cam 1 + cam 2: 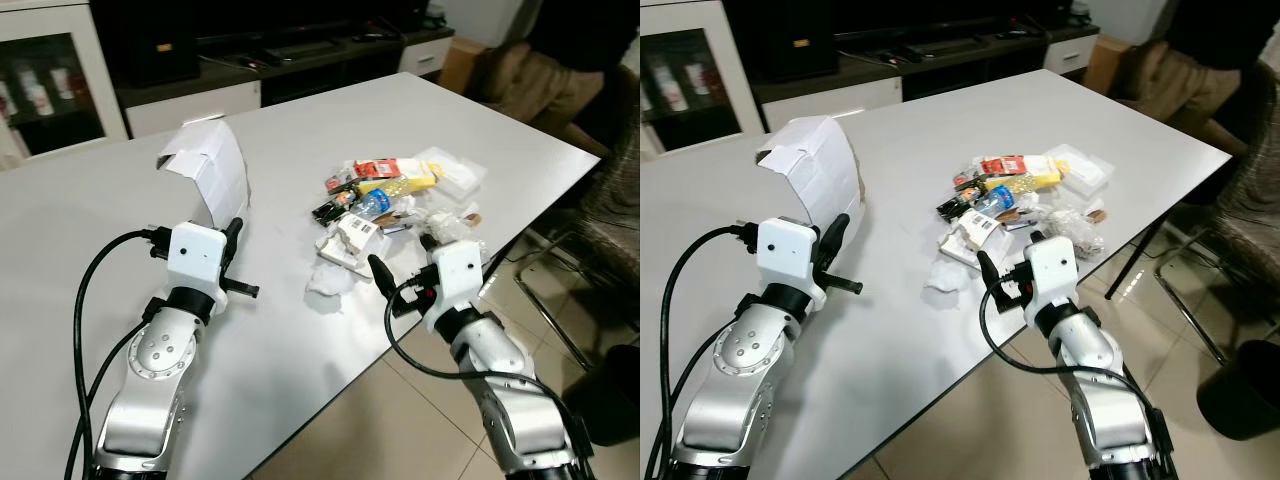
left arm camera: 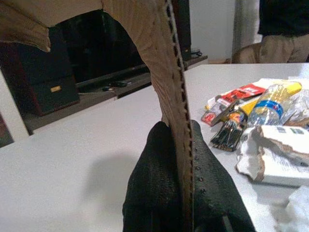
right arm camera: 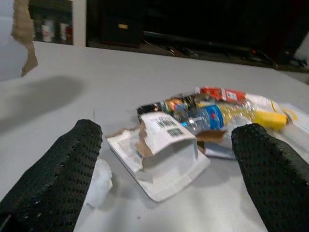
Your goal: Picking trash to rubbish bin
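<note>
Right hand (image 3: 164,159) sits spread wide at the near edge of the white bench (image 1: 90,200), and dead ahead between its fingers lies the torn white cardboard packet with a barcode label (image 3: 161,154), front of the trash heap, its long side across the reach. Left hand (image 2: 181,193), farther off, is clamped on a curved white cardboard sheet (image 1: 215,170).

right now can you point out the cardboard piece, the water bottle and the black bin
cardboard piece (image 1: 215,165), left eye view, on its curved white face
water bottle (image 3: 205,117), right wrist view, on its blue label
black bin (image 1: 1245,390), right eye view, on its dark side by the floor
</note>
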Motion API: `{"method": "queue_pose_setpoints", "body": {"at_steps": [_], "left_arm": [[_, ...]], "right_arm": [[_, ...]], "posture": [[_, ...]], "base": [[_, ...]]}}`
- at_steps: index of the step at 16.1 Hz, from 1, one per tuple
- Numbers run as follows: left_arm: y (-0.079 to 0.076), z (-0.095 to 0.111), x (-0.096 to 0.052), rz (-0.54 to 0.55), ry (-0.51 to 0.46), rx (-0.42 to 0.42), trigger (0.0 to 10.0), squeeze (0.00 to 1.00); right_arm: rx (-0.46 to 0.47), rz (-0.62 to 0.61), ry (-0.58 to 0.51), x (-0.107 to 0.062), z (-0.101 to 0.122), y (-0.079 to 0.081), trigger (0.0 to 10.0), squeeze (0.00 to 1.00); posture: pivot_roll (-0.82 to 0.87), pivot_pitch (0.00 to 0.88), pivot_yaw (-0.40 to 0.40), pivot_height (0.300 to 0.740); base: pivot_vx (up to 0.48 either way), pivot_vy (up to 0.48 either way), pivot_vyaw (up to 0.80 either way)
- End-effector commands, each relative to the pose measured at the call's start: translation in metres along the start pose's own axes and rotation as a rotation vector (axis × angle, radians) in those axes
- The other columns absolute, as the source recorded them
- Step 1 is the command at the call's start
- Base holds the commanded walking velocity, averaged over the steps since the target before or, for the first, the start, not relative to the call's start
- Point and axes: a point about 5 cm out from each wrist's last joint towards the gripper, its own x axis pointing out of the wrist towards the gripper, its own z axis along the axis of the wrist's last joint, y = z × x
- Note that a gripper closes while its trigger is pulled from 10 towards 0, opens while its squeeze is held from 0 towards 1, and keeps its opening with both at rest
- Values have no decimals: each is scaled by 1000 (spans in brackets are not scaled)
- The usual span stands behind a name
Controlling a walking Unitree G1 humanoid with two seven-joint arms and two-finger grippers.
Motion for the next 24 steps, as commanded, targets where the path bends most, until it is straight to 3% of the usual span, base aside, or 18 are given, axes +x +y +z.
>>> {"method": "queue_pose_setpoints", "body": {"at_steps": [1, 3, 6, 10, 12, 13, 14, 15, 16, 17, 21, 24], "left_arm": [[1, 2, 0, -6, -1, 11, 10000, 0], [0, 2, 2, -20, 1, 26, 10000, 0], [2, 5, 2, -63, 3, 84, 10000, 0], [7, 6, 4, -70, 7, 111, 10000, 0], [8, 8, 7, -86, -4, 134, 10000, 0], [7, 10, 9, -105, -10, 151, 10000, 0], [7, 11, 9, -109, -10, 155, 10000, 0], [7, 11, 9, -113, -9, 158, 10000, 0], [7, 12, 8, -119, -9, 168, 10000, 0], [8, 13, 8, -122, -10, 183, 10000, 0], [12, 15, 5, -110, -8, 194, 10000, 0], [14, 17, 1, -118, -5, 219, 10000, 0]], "right_arm": [[-70, 24, 31, 3, 2, -6, 10000, 1000], [-119, 96, 107, 8, -2, -3, 10000, 1000], [-99, 155, 220, 16, -5, -3, 10000, 1000], [-88, 68, 272, 38, -7, -18, 10000, 1000], [25, -21, 294, 47, -14, -28, 10000, 1000], [127, -75, 314, 52, -21, -34, 10000, 1000], [147, -95, 316, 54, -22, -36, 10000, 1000], [259, -109, 291, 60, -23, -37, 10000, 1000], [323, -118, 288, 66, -24, -39, 10000, 416], [383, -132, 282, 72, -25, -40, 10000, 0], [662, -138, 221, 88, -27, -36, 10000, 0], [733, -175, 262, 92, -34, -31, 10000, 0]], "posture": [[-66, 0, -84, 740], [-56, 0, -86, 740], [-45, 0, -94, 740], [-47, 0, -82, 740], [-47, 0, -76, 740], [-39, 0, -75, 740], [-39, 0, -75, 740], [-33, 0, -77, 740], [-19, 0, -82, 740], [-13, 0, -86, 740], [18, 0, -103, 740], [42, 5, -120, 740]], "base": [[0, 0, 0], [0, 0, 0], [0, 0, 0], [0, 0, 0], [0, 0, 0], [0, 0, 0], [0, 0, 0], [0, 0, 0], [0, 0, 0], [0, 0, 0], [0, 0, 0], [0, 0, 0]]}}
